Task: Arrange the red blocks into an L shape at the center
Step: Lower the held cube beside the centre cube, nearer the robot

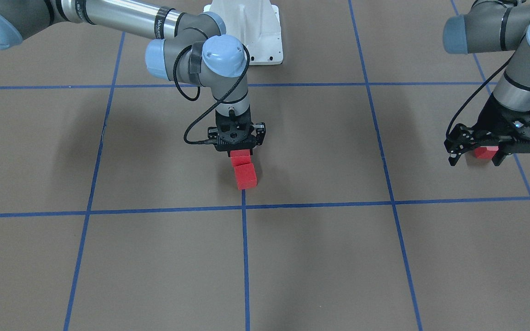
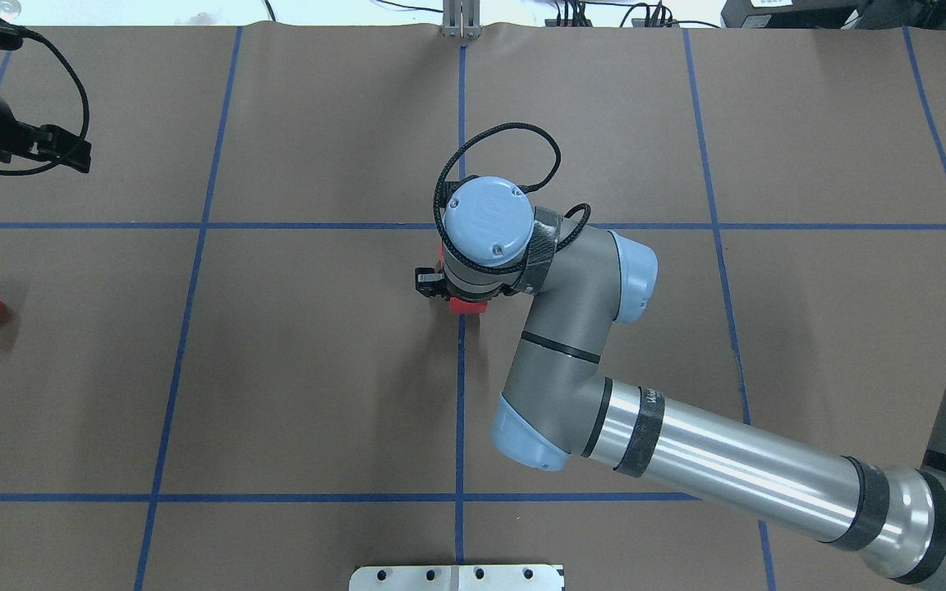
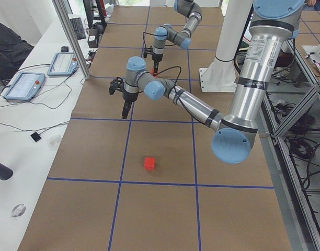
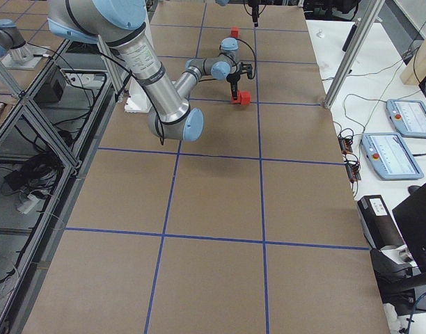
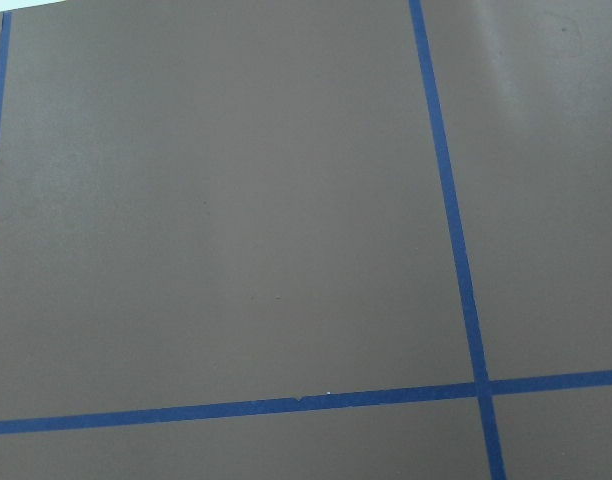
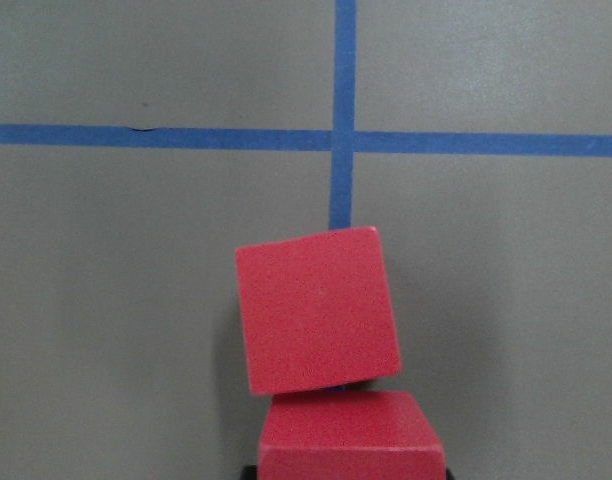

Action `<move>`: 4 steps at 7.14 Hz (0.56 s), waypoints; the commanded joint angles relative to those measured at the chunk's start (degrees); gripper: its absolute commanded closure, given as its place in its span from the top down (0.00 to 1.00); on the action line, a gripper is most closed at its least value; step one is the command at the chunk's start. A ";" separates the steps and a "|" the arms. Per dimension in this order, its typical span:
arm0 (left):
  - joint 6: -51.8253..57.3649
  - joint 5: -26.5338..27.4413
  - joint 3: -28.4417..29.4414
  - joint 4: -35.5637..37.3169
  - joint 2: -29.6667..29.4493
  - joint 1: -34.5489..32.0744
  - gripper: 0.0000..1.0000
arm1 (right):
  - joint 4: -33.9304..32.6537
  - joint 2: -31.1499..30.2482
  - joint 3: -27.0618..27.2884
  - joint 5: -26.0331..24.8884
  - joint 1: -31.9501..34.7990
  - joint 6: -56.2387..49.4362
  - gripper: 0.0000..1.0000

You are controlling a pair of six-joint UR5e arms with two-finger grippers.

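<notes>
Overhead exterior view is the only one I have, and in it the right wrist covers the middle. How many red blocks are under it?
Observer: Two. A free red block lies on the table; a second red block is held in the right gripper.
Operator: Do they touch?
Observer: It seems so: in the right wrist view their edges meet, and the free one is turned slightly askew.
Operator: Are they on the crossing?
Observer: No. The tape crossing lies bare, just beyond the free one.

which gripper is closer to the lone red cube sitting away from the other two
Left. The left gripper hovers close by the lone matte red cube, not touching; the right gripper is far off, at the other two red cubes.
</notes>
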 commanded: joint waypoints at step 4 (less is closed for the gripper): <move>0.00 0.00 0.04 -0.01 0.00 -0.16 1.00 | 0.10 1.93 -2.37 -0.76 0.04 -0.10 0.00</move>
